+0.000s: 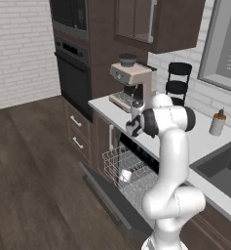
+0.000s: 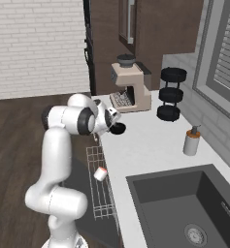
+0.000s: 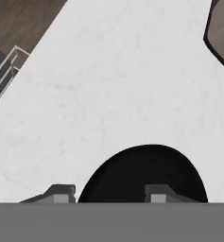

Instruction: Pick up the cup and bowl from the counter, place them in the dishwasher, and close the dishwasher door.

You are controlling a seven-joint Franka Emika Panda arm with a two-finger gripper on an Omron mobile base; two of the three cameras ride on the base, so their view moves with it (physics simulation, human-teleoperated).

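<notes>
Pale marble-like counter (image 2: 155, 145) runs over dark brown cabinets, with a dark sink (image 2: 184, 208) at its near right and white brick wall and wood floor beyond. We see the black bowl (image 3: 144, 175) at the counter's left edge, mouth up and level; being round, it shows no long axis. Our gripper (image 3: 106, 194) sits at the bowl with one fingertip (image 3: 156, 194) over its inside and the other outside the rim; we cannot tell whether it is pinching. Below, the dishwasher door (image 1: 107, 197) lies dropped open, and the cup (image 2: 100, 174) lies tipped in the wire rack (image 1: 131, 180). A coffee machine (image 2: 130, 89), a three-tier stand (image 2: 171, 94) and a soap bottle (image 2: 191, 140) stand farther back.
</notes>
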